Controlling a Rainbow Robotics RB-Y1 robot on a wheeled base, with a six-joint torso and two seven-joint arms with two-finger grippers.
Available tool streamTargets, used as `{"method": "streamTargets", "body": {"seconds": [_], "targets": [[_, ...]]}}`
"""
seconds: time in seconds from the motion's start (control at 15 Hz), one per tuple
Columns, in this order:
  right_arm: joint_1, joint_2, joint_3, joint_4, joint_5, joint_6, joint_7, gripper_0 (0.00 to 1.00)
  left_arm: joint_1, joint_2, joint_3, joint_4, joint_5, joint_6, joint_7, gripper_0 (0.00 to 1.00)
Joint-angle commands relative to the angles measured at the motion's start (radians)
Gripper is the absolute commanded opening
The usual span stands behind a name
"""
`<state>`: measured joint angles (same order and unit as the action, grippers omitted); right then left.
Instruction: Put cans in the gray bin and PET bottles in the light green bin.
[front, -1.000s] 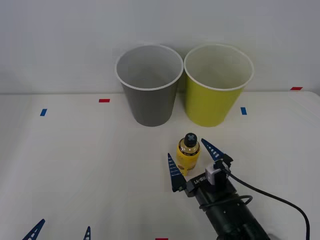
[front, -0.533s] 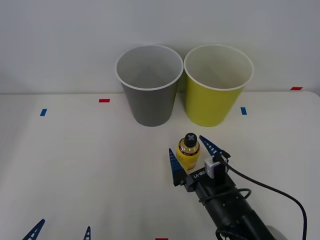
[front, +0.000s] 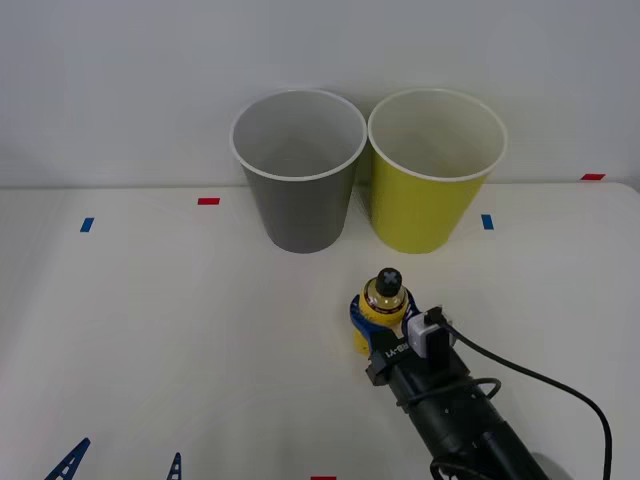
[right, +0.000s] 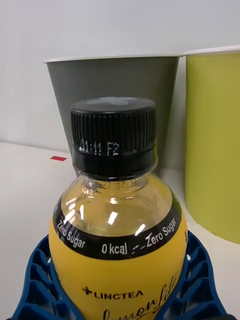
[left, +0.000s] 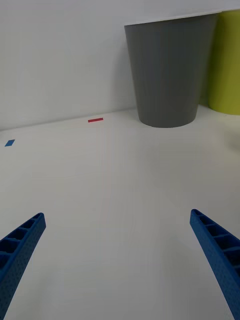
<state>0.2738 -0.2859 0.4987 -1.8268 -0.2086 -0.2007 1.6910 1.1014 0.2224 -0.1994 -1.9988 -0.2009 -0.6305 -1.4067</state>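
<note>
The PET bottle (front: 385, 303), small and yellow with a black screw cap, stands upright on the white table in front of the two bins. My right gripper (front: 382, 320) is shut on its body, and the blue fingers (right: 35, 280) hug both sides of the bottle (right: 117, 235). Behind it the gray bin (front: 300, 215) (right: 115, 80) stands beside the light green bin (front: 430, 215) (right: 215, 140). At the table's near left, my left gripper (front: 122, 462) (left: 117, 240) hangs open over bare table, with the gray bin (left: 167, 75) ahead of it.
Small tape marks lie on the table: a red one (front: 208, 201) and a blue one (front: 87, 224) at the left, another blue one (front: 487, 221) right of the green bin. A black cable (front: 540, 380) trails from the right arm. A white wall stands behind the bins.
The right gripper's fingers stood open on either side of the bottle and have now shut on it. The left arm has not moved.
</note>
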Motion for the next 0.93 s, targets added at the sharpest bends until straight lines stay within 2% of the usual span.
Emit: {"method": "streamTargets", "body": {"seconds": [0.07,0.2,0.4,0.6,0.67,0.8,0.93], "targets": [[0.002,-0.001,0.004,-0.008,0.000,0.001,-0.002,0.01,0.000,0.000,0.000,0.000,0.000,0.000,0.000,1.00],[0.011,-0.012,0.001,-0.068,-0.006,0.076,-0.005,0.00,0.000,0.000,0.000,0.000,0.000,0.000,0.000,1.00],[0.039,-0.027,-0.032,-0.270,-0.012,0.311,-0.013,0.00,0.000,0.000,0.000,0.000,0.000,0.000,0.000,1.00],[0.038,-0.033,-0.080,-0.503,-0.011,0.635,-0.039,0.00,0.000,0.000,0.000,0.000,0.000,0.000,0.000,1.00],[0.030,-0.033,-0.092,-0.580,-0.003,0.741,-0.085,0.00,0.000,0.000,0.000,0.000,0.000,0.000,0.000,1.00],[-0.012,-0.035,-0.101,-0.663,0.008,0.874,-0.177,0.00,0.000,0.000,0.000,0.000,0.000,0.000,0.000,1.00],[-0.073,-0.036,-0.111,-0.680,0.014,0.902,-0.258,0.00,0.000,0.000,0.000,0.000,0.000,0.000,0.000,1.00]]}}
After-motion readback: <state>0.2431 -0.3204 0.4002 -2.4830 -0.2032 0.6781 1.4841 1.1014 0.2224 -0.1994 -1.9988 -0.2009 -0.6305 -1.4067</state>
